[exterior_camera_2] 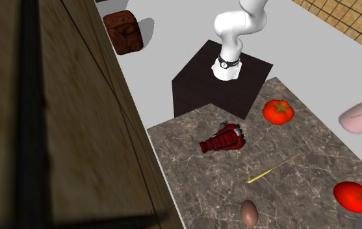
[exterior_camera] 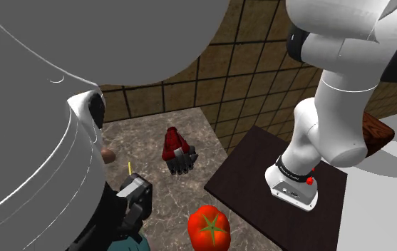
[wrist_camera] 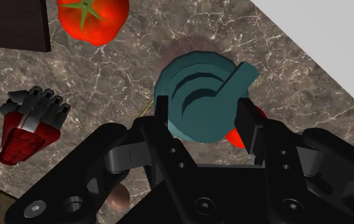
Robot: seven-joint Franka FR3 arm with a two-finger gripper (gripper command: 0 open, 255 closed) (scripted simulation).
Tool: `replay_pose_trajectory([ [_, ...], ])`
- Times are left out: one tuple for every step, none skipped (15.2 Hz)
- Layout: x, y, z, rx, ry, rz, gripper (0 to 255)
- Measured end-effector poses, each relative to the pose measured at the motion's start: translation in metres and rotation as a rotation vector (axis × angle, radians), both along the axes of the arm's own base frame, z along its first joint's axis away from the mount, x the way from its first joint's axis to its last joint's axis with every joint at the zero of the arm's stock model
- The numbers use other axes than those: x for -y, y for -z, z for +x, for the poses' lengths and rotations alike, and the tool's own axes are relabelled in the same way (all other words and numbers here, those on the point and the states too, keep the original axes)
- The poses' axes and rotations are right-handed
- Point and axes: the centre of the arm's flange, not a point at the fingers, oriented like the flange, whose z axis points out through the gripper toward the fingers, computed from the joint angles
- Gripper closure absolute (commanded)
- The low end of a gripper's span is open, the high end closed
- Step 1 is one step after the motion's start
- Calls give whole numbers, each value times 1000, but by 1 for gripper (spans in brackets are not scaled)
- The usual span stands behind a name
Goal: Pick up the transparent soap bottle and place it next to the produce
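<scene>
Black fingers (wrist_camera: 163, 118) of the tool (wrist_camera: 204, 122) sat closest to the wrist camera. They pinched a teal soap bottle (wrist_camera: 197, 92) between them, one finger on each side. Its round top and pump spout faced the camera. Under the bottle lay the brown marble desk (wrist_camera: 296, 83). A bit of a red tomato (wrist_camera: 234, 137) peeked out from under the bottle, just beside one finger. A second tomato (wrist_camera: 93, 16) lay farther off, near the corner of the dark stand (wrist_camera: 10, 25). A red and grey toy thing (wrist_camera: 32, 124) lay on the desk too — well apart from the bottle. In the second exterior view, a brown egg (exterior_camera_2: 249, 212) lay near the desk's edge. A thin yellow stick (exterior_camera_2: 273, 167) lay between the toy thing and the egg.
</scene>
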Motion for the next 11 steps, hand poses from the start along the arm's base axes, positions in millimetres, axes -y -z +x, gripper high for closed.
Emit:
replay_pose_trajectory([
  [-1, 5, 0, 0, 0, 0, 255],
  [0, 11, -1, 0, 0, 0, 255],
  [1, 16, -1, 0, 0, 0, 255],
  [0, 21, -1, 0, 0, 0, 255],
  [1, 27, 0, 0, 0, 0, 255],
  [0, 32, -1, 0, 0, 0, 255],
  [0, 37, 0, 0, 0, 0, 255],
  [0, 42, -1, 0, 0, 0, 255],
  [0, 47, -1, 0, 0, 0, 255],
  [1, 52, 0, 0, 0, 0, 255],
  [2, 59, -1, 0, 0, 0, 255],
])
